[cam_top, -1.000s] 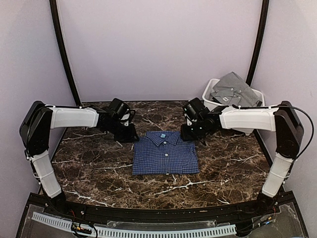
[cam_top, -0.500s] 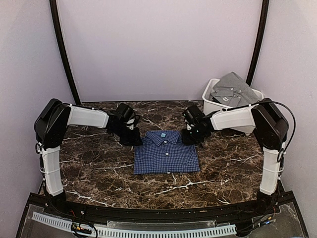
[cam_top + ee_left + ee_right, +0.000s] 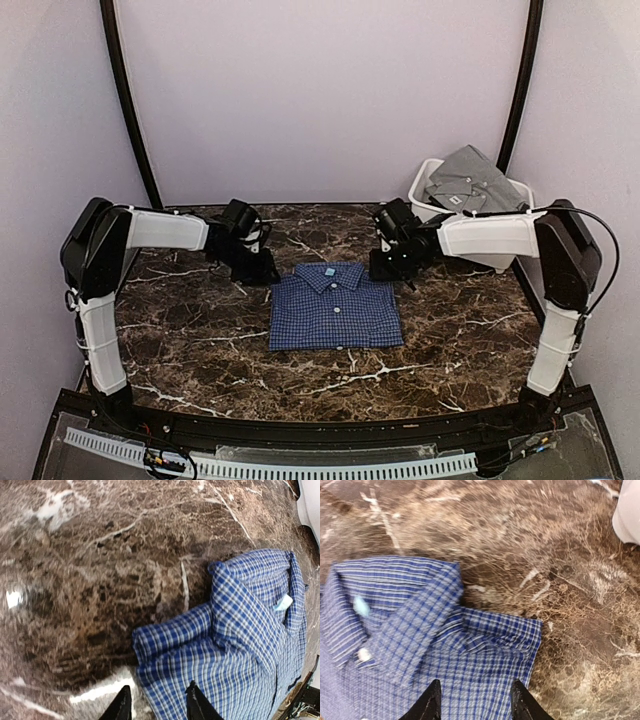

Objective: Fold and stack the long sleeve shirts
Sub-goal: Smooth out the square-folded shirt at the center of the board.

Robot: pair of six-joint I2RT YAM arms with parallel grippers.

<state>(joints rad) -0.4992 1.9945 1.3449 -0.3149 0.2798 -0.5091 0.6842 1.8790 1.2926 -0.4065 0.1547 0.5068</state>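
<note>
A robotics lab booth: plain lilac walls point(image 3: 320, 100), curved black poles point(image 3: 128, 110) far left and right, a dark brown marble-patterned table point(image 3: 200, 330) between.

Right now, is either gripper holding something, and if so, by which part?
Nothing is held. The left gripper and right gripper stand open over the shoulder corners of the folded navy shirt, which lies flat and unpinched.

Lilac walls point(image 3: 320, 90), dark marble tabletop point(image 3: 200, 330)
</note>
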